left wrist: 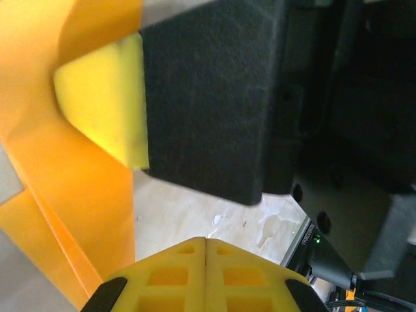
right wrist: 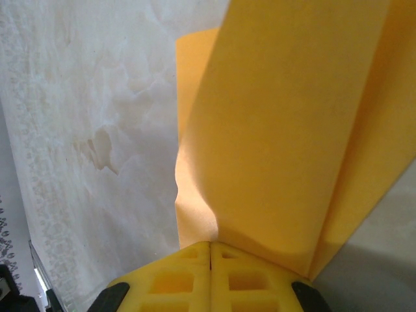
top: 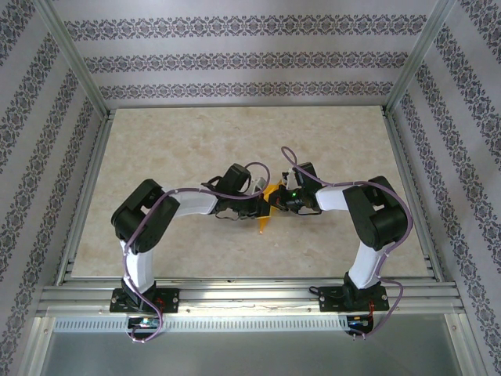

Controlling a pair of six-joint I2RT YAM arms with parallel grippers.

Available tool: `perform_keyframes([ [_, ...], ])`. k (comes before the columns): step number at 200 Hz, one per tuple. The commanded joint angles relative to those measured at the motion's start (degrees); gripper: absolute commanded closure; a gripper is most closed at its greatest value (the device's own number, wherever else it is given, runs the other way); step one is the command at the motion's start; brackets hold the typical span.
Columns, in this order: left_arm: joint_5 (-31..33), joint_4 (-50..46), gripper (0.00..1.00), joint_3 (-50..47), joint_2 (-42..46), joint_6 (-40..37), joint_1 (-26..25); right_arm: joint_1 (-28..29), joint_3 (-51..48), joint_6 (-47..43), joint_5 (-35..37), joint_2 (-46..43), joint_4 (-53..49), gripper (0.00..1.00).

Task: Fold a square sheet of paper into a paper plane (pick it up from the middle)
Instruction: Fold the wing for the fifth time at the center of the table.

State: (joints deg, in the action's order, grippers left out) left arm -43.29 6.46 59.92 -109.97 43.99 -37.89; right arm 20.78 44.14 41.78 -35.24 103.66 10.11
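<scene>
Right wrist: pinching the square sheet of paper [right wrist: 292, 130] in right gripper [right wrist: 210, 246]; holding left gripper [left wrist: 205, 240] shut beside it.

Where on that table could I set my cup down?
The far stretch of the table, from the back wall to the left arm and right arm, is bare, as is the near strip between their bases. The middle is crowded: both meet at the orange paper.
</scene>
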Motion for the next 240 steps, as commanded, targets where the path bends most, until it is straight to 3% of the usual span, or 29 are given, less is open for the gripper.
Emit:
perform_keyframes([
  [1,-0.2,-1.2,0.94,2.3,-1.7,-1.1,-0.7,0.2,-1.6,-1.2,5.7,2.5,-4.2,0.98],
  [55,3.1,-7.9,0.95,2.2,-3.8,-5.4,-0.7,0.2,-1.3,-1.2,5.4,2.5,-4.2,0.98],
  [143,3.7,-9.1,0.98,-2.4,-5.1,-7.8,-0.9,0.1,-0.7,-0.8,4.8,1.0,-4.7,0.97],
  [185,4.6,-13.0,1.0,-4.5,-3.5,-11.7,-0.9,-0.6,0.2,-0.7,1.9,-4.9,-4.5,0.93],
  [240,3.2,-11.0,1.0,-8.3,-1.6,-12.7,-0.9,-0.2,-0.9,-1.2,0.3,-9.0,-4.1,0.96],
])
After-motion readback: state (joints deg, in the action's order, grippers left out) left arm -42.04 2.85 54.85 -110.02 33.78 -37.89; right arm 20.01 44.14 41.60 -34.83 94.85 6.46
